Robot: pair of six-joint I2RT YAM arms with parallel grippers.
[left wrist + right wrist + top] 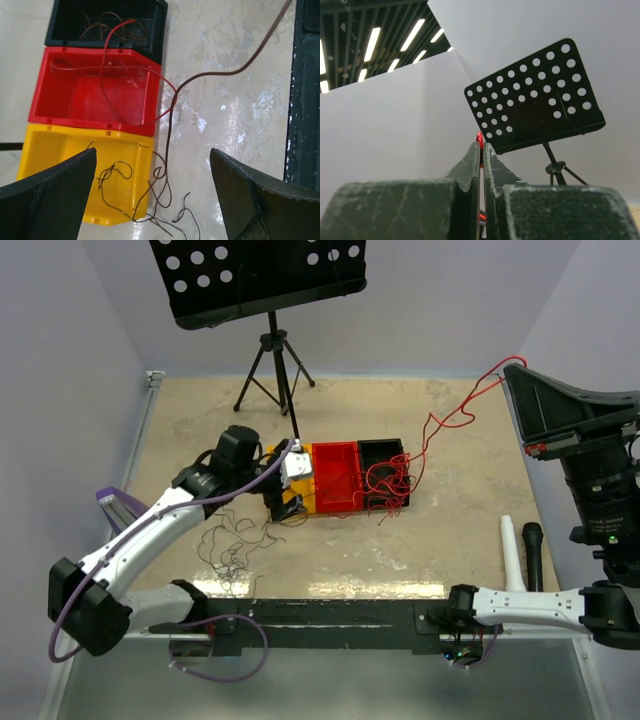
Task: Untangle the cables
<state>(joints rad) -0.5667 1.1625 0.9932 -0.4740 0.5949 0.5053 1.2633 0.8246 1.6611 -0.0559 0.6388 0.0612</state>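
1. Top view: your left hand (285, 505) sits left of centre, over the yellow bin (303, 453). That bin is the first in a touching row with the red bin (335, 478) and the black bin (385, 452).
   - The red cables (388, 485) are bunched in and over the black bin.
   - One red strand (465, 408) climbs from the bunch toward the upper right and meets your right hand (513, 370) near the right edge.
   - The black cables (232, 545) lie in loose curls on the desk (450, 540), just below the yellow bin.
   - A music stand (260, 275) fills the top of the frame.

2. Left wrist view: your left hand (152, 155) is spread wide, with its fingers (50, 195) in the two lower corners and nothing between them.
   - The yellow bin (65, 145) is at lower left, the red bin (90, 95) above it and the black bin (60, 25) at the top.
   - A loop of the red cables (107, 50) runs from the black bin across the red one.
   - A dark strand (235, 72) comes down from the upper right into thin curls at the yellow bin's front edge. It may be dark red or black; you cannot tell which here.

3. Right wrist view: your right hand (481, 150) has its fingers (465, 170) pressed together, pinching a sliver of the red strand (479, 138) at the tips. The music stand (535, 95) shows at right of centre.
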